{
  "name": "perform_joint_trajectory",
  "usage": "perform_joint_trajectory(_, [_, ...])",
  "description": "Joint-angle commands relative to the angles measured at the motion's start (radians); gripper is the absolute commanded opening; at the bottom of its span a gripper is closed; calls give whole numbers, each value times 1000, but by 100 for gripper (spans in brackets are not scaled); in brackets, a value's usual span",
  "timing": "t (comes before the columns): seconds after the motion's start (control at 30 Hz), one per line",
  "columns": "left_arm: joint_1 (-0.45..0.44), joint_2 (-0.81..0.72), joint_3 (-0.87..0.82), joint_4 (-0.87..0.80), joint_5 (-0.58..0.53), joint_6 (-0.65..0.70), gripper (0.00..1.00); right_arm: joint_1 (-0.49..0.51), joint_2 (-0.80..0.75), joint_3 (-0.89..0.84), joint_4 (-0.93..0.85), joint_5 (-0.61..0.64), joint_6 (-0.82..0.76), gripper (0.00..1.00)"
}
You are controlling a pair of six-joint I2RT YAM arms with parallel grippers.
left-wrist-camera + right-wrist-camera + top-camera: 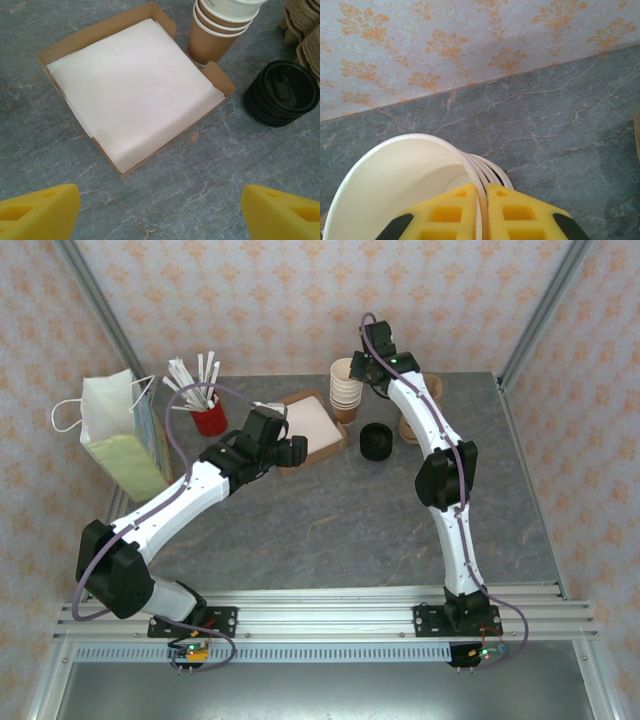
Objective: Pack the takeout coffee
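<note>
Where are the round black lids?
In the top view, the stack of black lids sits toward the back, just right of the cardboard tray and near the cup stack.

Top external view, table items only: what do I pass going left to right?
bag → red cup → tray → cup stack → lids → carriers
</note>
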Motion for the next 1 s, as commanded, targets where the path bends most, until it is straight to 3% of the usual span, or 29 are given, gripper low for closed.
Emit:
perform_joint_trajectory(0.0, [-11,-3,-10,4,-7,-13,85,-2,15,53,-37,26,-11,9])
perform_joint_trajectory(0.47, [-11,-60,-3,-4,-9,-31,85,-1,-108,114,-69,-11,0,3])
perform_joint_trajectory(0.77, [-11,-146,-25,6,-43,-57,84,5,-293,97,-111,-97,-2,3])
perform_joint_trajectory(0.87, [-11,-191,-53,2,-66,-66,84,28,-411,-81,-116,-140,-28,4])
perform_joint_trajectory(0.97, [-11,-254,-96,-5,-72,-80,84,75,-603,-426,-6,-197,-48,4])
